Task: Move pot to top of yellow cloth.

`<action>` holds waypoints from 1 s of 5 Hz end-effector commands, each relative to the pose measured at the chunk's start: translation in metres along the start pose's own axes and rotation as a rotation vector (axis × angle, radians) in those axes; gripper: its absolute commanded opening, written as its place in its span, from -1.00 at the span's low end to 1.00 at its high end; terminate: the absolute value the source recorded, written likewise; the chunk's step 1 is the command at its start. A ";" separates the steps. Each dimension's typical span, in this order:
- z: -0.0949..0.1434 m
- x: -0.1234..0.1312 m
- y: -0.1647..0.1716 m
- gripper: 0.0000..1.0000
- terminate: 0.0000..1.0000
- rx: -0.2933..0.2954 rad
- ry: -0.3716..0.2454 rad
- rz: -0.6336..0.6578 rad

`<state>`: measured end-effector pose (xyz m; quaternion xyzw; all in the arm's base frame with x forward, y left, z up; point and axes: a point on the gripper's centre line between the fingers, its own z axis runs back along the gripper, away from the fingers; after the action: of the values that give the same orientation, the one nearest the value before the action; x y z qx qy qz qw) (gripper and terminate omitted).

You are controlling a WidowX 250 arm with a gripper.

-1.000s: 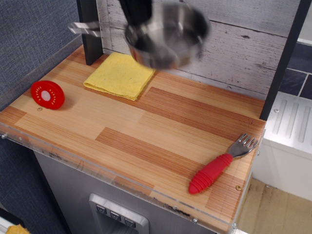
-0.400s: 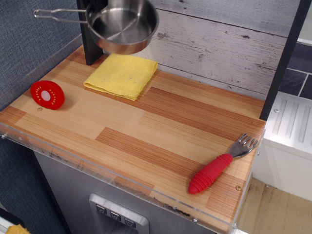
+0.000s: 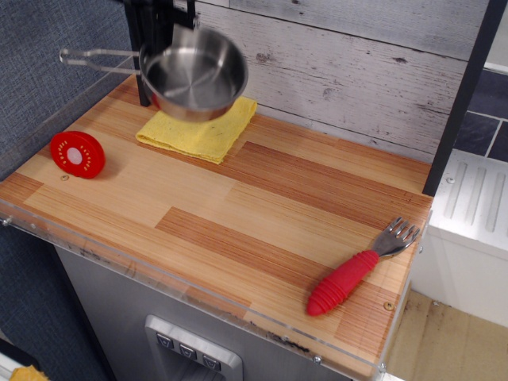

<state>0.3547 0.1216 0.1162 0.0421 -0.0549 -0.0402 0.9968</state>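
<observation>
A: Since the earlier frames the pot (image 3: 194, 75) has been carried leftward across the far wall and lowered; it is now seen low over the cloth (image 3: 198, 127), where before it was held well above it.

B: Is it set down yet?

A: Not yet. The pot overlaps the far half of the cloth and still hangs above it, slightly tilted toward the camera. Its wire handle is pointed left, past the dark post.

B: Why is it held that way?

A: It is judged that the rim was taken from above so the base could be lowered flat onto the cloth, with the handle kept out over the left edge, away from the wall.

B: And the gripper?

A: Only a dark part of the gripper (image 3: 171, 17) is shown at the top edge, coming straight down onto the pot's far-left rim, near where the handle is joined. The rim appears to be pinched between its fingers, since the pot is carried by nothing else. The arm above is cut off.

B: The rest?

A: The red disc (image 3: 77, 153) lies at the left on the counter (image 3: 262, 214), well apart from the cloth; the fork (image 3: 359, 270) lies near the right corner, untouched.
</observation>
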 end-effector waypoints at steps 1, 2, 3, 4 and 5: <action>-0.007 0.005 0.016 -1.00 -1.00 0.019 -0.005 0.048; -0.015 0.013 0.025 -1.00 -1.00 0.024 -0.002 0.064; -0.025 0.022 0.030 -1.00 -1.00 0.017 0.001 0.071; -0.035 0.021 0.024 -1.00 -1.00 0.001 0.018 0.066; -0.042 0.018 0.024 1.00 -1.00 -0.025 0.027 0.092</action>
<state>0.3862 0.1415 0.0591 0.0176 -0.0263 0.0007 0.9995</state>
